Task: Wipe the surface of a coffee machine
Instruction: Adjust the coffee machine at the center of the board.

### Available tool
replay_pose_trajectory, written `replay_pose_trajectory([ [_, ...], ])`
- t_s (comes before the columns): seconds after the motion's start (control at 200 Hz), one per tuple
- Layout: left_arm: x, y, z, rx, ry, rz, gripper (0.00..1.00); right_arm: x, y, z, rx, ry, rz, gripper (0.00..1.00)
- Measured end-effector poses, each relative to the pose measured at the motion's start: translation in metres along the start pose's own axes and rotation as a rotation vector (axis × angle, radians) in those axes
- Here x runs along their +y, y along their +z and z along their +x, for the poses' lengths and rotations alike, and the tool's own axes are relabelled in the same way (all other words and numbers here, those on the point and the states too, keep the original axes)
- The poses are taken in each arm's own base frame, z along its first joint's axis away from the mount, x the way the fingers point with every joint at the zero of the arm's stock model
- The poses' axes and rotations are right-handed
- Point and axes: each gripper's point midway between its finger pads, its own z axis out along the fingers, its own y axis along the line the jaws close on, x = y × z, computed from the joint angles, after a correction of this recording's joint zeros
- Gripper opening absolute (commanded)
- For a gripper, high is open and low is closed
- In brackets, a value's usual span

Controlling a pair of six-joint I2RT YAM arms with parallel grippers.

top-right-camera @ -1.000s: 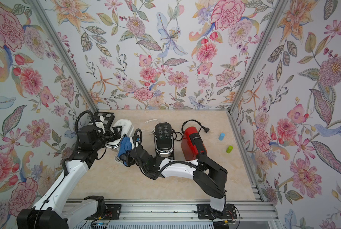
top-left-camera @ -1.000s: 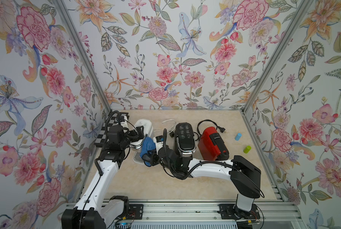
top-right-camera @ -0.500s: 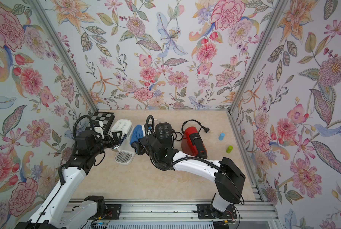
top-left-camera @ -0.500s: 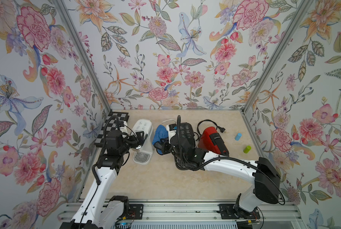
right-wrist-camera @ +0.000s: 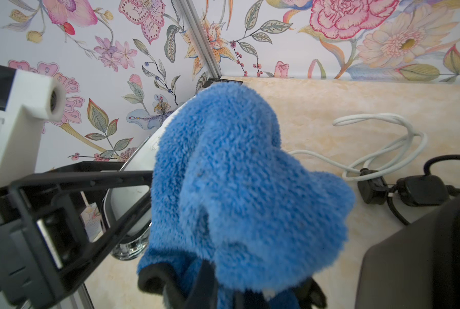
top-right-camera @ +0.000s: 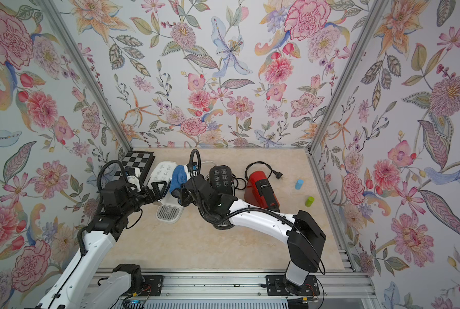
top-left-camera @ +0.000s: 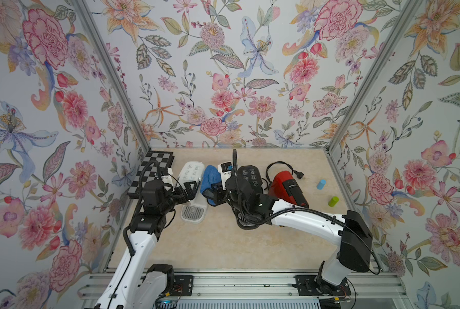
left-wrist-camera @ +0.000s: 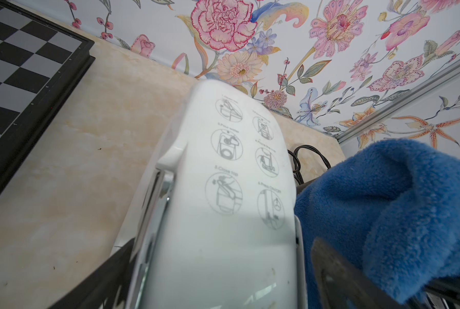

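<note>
This is a lab robot cell dressed like a home: floral wallpaper panels (top-left-camera: pixel 223 67) on bare aluminium posts (top-left-camera: pixel 114 77), left arm (top-left-camera: pixel 138 248) and right arm (top-left-camera: pixel 303 220) mounted on an aluminium rail (top-left-camera: pixel 250 281) along the marble-look tabletop's (top-left-camera: pixel 218 248) front edge, a chessboard (top-left-camera: pixel 156 163) and white coffee machine (top-left-camera: pixel 191 172) near its back-left corner.

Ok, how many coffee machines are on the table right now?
3. A white coffee machine stands nearest the chessboard, a black coffee machine is in the middle, and a red coffee machine is on its far side. No others show.
</note>
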Motion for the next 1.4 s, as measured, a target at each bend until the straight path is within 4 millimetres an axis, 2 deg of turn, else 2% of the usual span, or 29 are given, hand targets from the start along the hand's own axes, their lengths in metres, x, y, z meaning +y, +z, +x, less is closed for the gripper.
replay_pose_trajectory([
  [0.17, -0.003, 0.000, 0.011, 0.023, -0.041, 0.036, 0.99, -0.003, 0.009, -0.010, -0.002, -0.003, -0.004, 0.00],
  [0.37, -0.010, 0.001, 0.017, 0.033, -0.068, 0.080, 0.99, -0.006, 0.030, 0.001, 0.047, -0.021, 0.005, 0.00],
  [0.47, -0.018, 0.002, 0.021, 0.042, -0.077, 0.105, 0.99, -0.010, 0.030, 0.005, 0.072, -0.037, 0.020, 0.00],
  [0.695, -0.040, 0.003, 0.028, 0.065, -0.075, 0.178, 0.99, -0.024, 0.030, -0.011, 0.062, -0.052, 0.055, 0.00],
  [1.076, -0.072, 0.010, 0.048, 0.115, -0.062, 0.255, 0.99, -0.055, 0.031, -0.025, 0.043, -0.061, 0.131, 0.00],
  [1.281, -0.064, 0.007, 0.046, 0.095, -0.026, 0.189, 0.99, -0.054, 0.028, -0.027, 0.044, -0.073, 0.130, 0.00],
  [1.401, -0.063, 0.000, 0.025, 0.056, 0.038, 0.122, 0.99, -0.051, 0.019, -0.034, 0.036, -0.083, 0.117, 0.00],
])
